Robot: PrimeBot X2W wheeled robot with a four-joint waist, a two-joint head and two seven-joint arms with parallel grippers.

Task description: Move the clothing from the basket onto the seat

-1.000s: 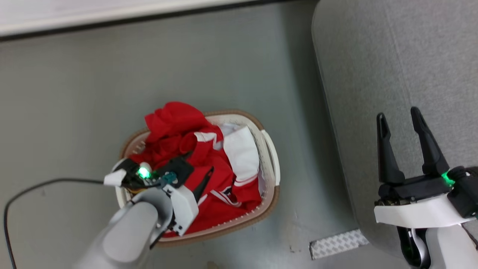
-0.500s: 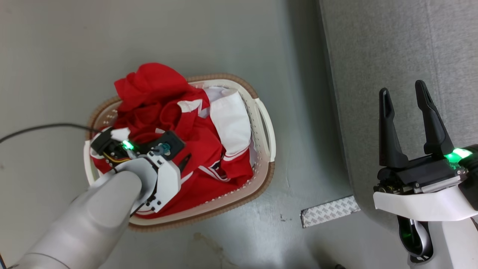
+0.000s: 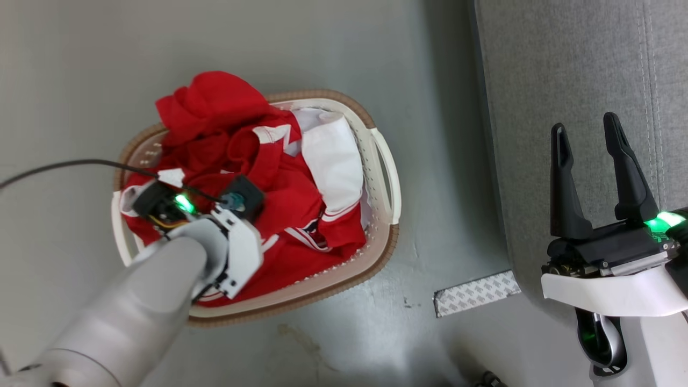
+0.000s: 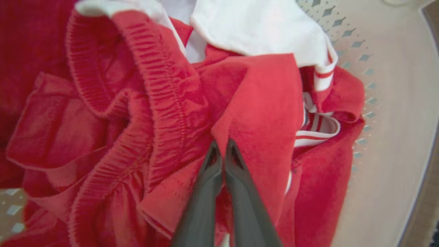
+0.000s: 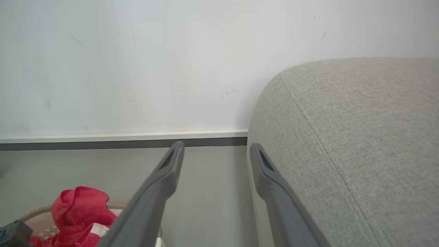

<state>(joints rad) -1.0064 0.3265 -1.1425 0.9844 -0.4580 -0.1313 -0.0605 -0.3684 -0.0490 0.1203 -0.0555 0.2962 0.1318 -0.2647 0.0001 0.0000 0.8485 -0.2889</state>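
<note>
Clothing (image 3: 285,199) heaps in the basket (image 3: 372,156), where the left tool (image 4: 221,147) is clenched on a red fold; the right tool (image 3: 585,124) hangs released near the seat (image 3: 564,64).

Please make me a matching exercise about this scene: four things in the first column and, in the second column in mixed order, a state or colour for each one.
Column 1
1. left hand
2. right hand
3. basket
4. seat

Column 2
a. light grey, with stitched seams
b. shut on the clothing
c. open, holding nothing
d. cream-white, with a brown rim

Pairs: 1-b, 2-c, 3-d, 4-a
</note>
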